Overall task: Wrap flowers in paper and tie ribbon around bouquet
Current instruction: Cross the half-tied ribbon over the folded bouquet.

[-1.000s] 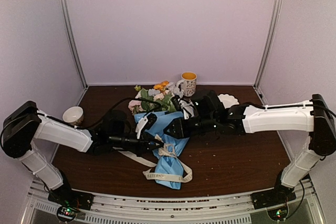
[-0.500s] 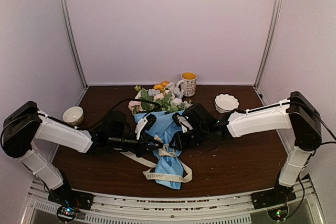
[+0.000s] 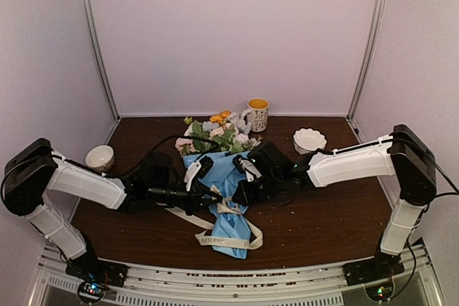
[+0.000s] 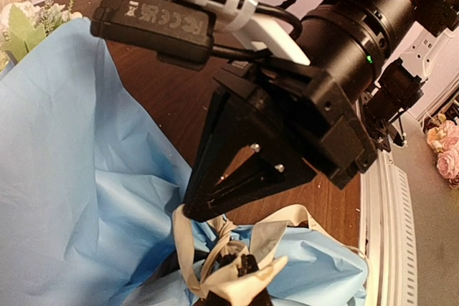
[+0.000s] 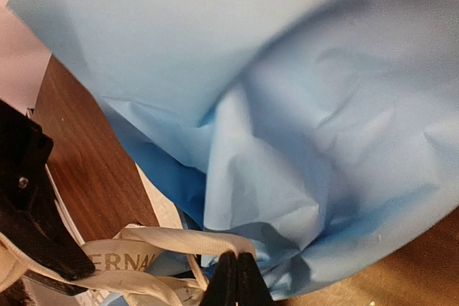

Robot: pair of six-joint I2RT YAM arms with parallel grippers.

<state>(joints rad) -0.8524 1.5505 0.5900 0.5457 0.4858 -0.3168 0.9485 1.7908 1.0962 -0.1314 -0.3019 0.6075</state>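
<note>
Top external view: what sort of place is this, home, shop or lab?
Probably a lab test cell: bare pale walls, metal corner posts, two robot arms bolted at the table's near edge.

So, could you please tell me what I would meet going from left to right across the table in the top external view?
small beige bowl → flowers → mug → white scalloped dish

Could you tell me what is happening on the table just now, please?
Both arms are working on the ribbon looped round the narrow part of the bouquet, which lies on the table in light blue paper. The left arm's fingers are shut on one strand, the right arm's fingers pinched on another close by. The ribbon's ends lie loose.
</note>
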